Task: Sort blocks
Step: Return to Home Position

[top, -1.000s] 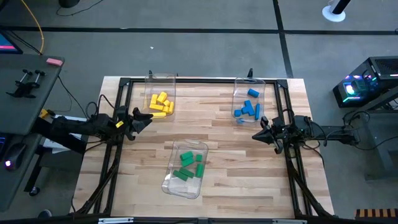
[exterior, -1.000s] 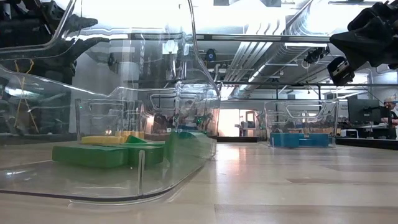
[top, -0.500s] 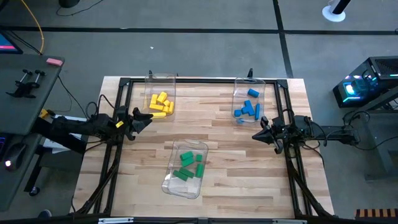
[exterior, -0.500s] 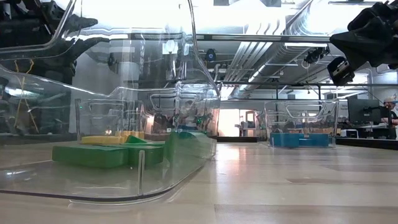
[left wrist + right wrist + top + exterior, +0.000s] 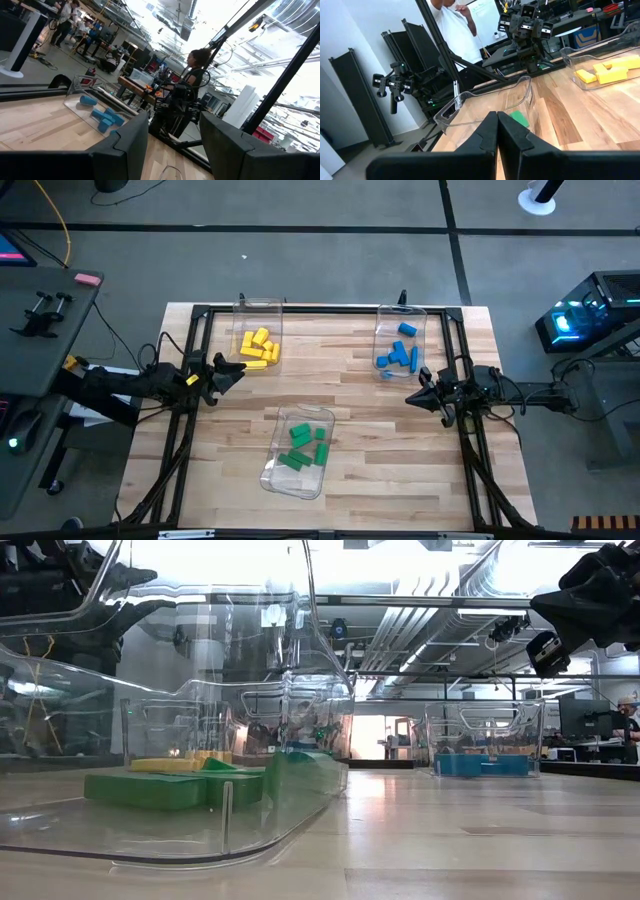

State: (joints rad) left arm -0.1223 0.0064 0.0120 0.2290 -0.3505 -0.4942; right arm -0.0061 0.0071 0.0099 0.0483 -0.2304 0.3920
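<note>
Blocks fill three clear bins, one colour to each, and neither claw holds any. The left claw point(image 5: 232, 370) hangs above the left side of the table point(image 5: 360, 430), pointing across it. Its fingers point(image 5: 125, 147) are partly open with nothing between them. Just ahead of its tips and a little toward the far edge stands a bin point(image 5: 258, 306) holding the yellow blocks point(image 5: 258, 347).

The right claw point(image 5: 413, 396) hangs opposite, above the right side, pointing back at the left one. In its wrist view its fingers point(image 5: 487, 132) are pressed together with nothing gripped. Close ahead of it, again toward the far edge, a second bin point(image 5: 401, 310) holds the blue blocks point(image 5: 398, 356).

The two claws are well apart. Between them, but nearer the front edge than either, the third bin point(image 5: 272, 472) lies askew to the table's edges and holds the green blocks point(image 5: 306, 447).

Beyond the left claw, past the table's edge, the right wrist view shows a person in a white top point(image 5: 454, 25).
</note>
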